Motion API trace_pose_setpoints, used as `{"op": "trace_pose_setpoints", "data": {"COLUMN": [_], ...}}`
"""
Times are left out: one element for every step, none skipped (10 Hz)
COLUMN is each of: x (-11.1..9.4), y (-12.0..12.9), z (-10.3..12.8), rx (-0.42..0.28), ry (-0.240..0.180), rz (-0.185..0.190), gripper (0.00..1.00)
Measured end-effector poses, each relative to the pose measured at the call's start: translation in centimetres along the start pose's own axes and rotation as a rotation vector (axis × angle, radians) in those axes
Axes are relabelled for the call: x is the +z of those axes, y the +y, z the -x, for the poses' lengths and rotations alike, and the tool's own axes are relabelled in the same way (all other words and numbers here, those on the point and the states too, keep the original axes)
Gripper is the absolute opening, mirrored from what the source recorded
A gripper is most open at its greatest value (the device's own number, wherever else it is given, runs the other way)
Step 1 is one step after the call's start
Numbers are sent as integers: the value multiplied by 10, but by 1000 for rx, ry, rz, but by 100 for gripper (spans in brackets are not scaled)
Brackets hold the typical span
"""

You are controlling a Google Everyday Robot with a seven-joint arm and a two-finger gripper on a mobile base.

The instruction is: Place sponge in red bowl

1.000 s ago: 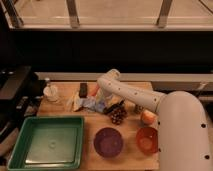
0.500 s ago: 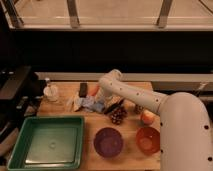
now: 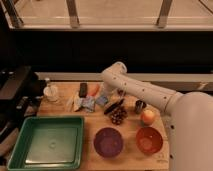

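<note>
Camera view: my gripper [image 3: 106,94] sits low at the back of the table, to the right of the sponge [image 3: 101,100]; I cannot tell its opening or whether it has a grasp. The red bowl [image 3: 149,139] stands empty at the front right, well apart, so pickup, transfer and release all appear outstanding.

A white robot arm [image 3: 150,92] reaches in from the lower right, where its broad base section fills the corner. It rises leftward to a rounded elbow joint [image 3: 114,75] and bends down there. Below the elbow, the dark gripper [image 3: 114,106] points down and left, low over the table [image 3: 90,160].
</note>
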Motion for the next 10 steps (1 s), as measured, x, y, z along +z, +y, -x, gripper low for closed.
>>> {"op": "trace_pose_setpoints", "data": {"x": [-16, -35, -48, -58, -70, -88, -95, -107, -119, -127], "y": [3, 12, 21, 30, 43, 64, 74, 92, 114, 131], "z": [0, 6, 18, 31, 46, 70, 82, 97, 108, 114], "rx": [15, 39, 61, 81, 112, 165, 195, 250, 313, 359], "ry": [2, 5, 6, 7, 11, 17, 21, 23, 29, 36], "rz": [-11, -14, -8, -1, 11, 31, 42, 55, 71, 84], "gripper": [0, 0, 0, 0, 0, 0, 0, 0, 0, 0]}}
